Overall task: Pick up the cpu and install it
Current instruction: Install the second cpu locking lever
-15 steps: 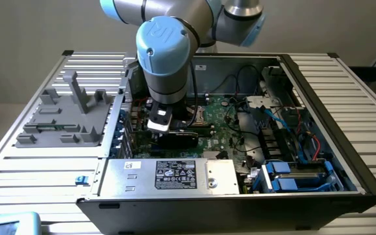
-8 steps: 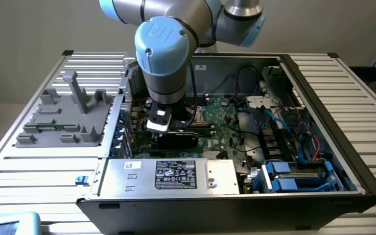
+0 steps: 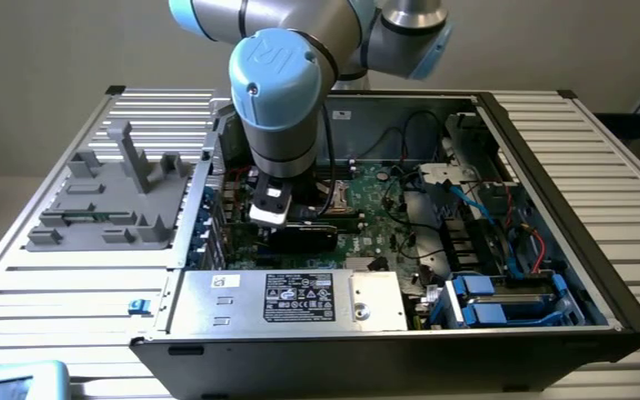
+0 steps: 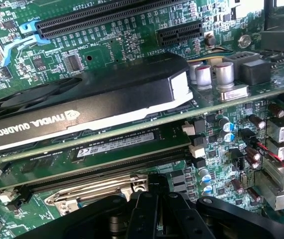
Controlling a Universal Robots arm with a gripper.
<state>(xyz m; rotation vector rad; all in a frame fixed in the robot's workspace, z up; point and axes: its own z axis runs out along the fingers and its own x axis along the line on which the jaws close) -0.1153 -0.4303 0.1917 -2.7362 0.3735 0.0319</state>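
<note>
Grey-and-blue robot arm (image 3: 277,92) reaching down into the open black computer case (image 3: 542,167), black gripper (image 4: 157,211) with jaws closed together, hovering just above the green motherboard (image 4: 132,35) beside the black graphics card (image 4: 87,99), cpu's whereabouts impossible to tell, silver power supply box (image 3: 287,298) sitting at the case's near edge.

Even, soft overhead light fills the exterior view, with the open black computer case (image 3: 587,275) shading its own inner corners and pale glare lying on the ribbed white metal table (image 3: 64,283). In the wrist view a bright sheen runs along the glossy black graphics card shroud (image 4: 107,92). The green circuit board (image 4: 107,40) is sharp, while the black gripper (image 4: 158,219) up close is dark and soft.
</note>
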